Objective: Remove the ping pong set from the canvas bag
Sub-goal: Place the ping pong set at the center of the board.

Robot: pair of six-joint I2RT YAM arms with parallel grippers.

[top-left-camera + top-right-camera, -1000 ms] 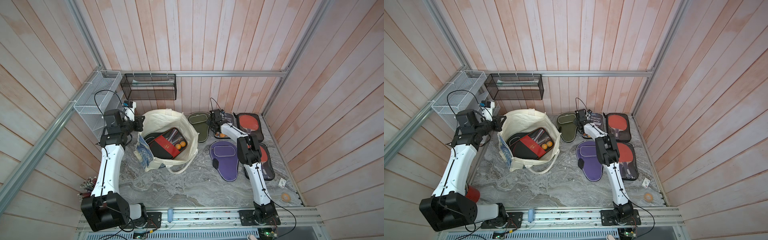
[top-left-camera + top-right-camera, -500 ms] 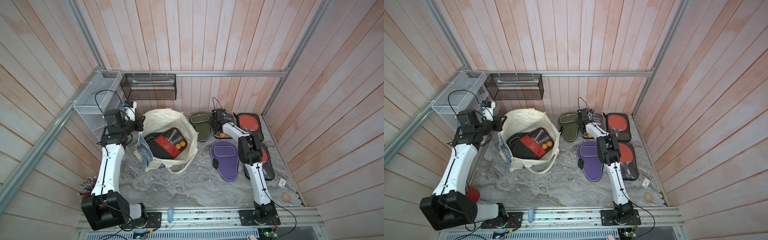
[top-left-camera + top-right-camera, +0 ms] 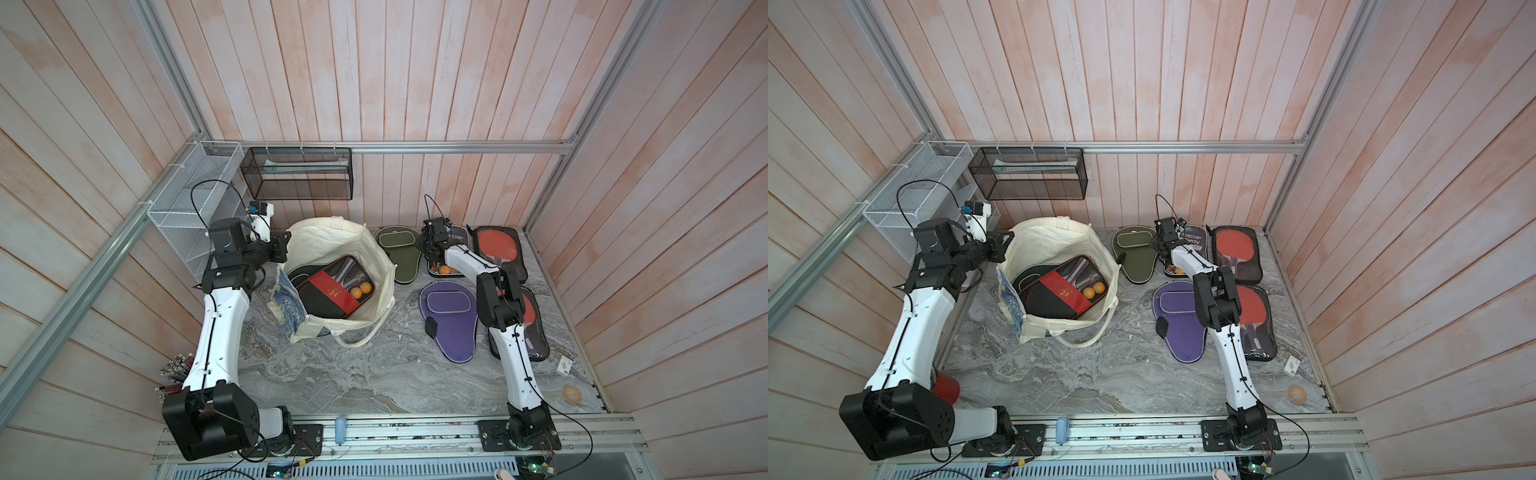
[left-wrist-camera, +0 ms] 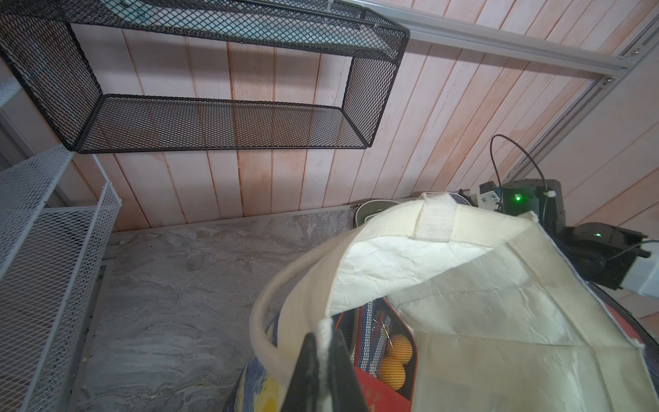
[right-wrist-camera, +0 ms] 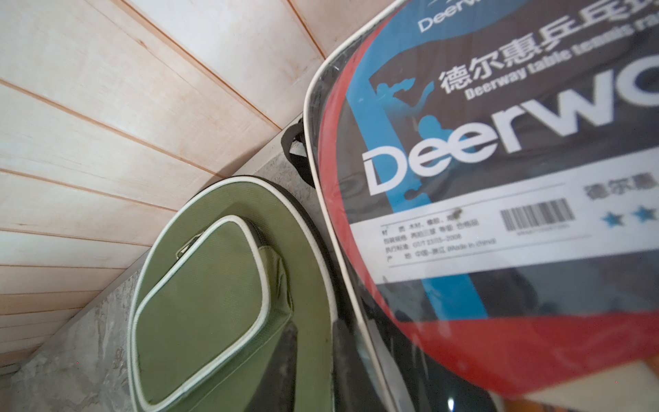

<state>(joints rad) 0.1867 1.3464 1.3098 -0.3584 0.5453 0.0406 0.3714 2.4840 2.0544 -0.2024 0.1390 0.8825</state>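
Note:
The cream canvas bag (image 3: pixel 345 237) (image 3: pixel 1054 237) stands open at the back left of the table. Inside it lies a ping pong set (image 3: pixel 332 289) (image 3: pixel 1059 291) (image 4: pixel 378 356) in a red and black case with orange balls. My left gripper (image 3: pixel 286 245) (image 4: pixel 322 335) is shut on the bag's rim at its left side. My right gripper (image 3: pixel 434 259) (image 5: pixel 313 342) hangs low between a green paddle cover (image 3: pixel 401 253) (image 5: pixel 214 303) and a Deerway paddle pack (image 3: pixel 457 241) (image 5: pixel 499 178). Its jaws stand slightly open, with only green cover showing in the gap.
A purple paddle cover (image 3: pixel 451 320) and two clear packs with red paddles (image 3: pixel 496 249) (image 3: pixel 528 328) lie at the right. A black mesh shelf (image 3: pixel 297 174) hangs on the back wall and a white wire basket (image 3: pixel 191 208) on the left wall. A tape roll (image 3: pixel 571 394) lies front right.
My right gripper's jaws have parted a little and the arm has shifted slightly to the right. The left arm and the bag have not moved.

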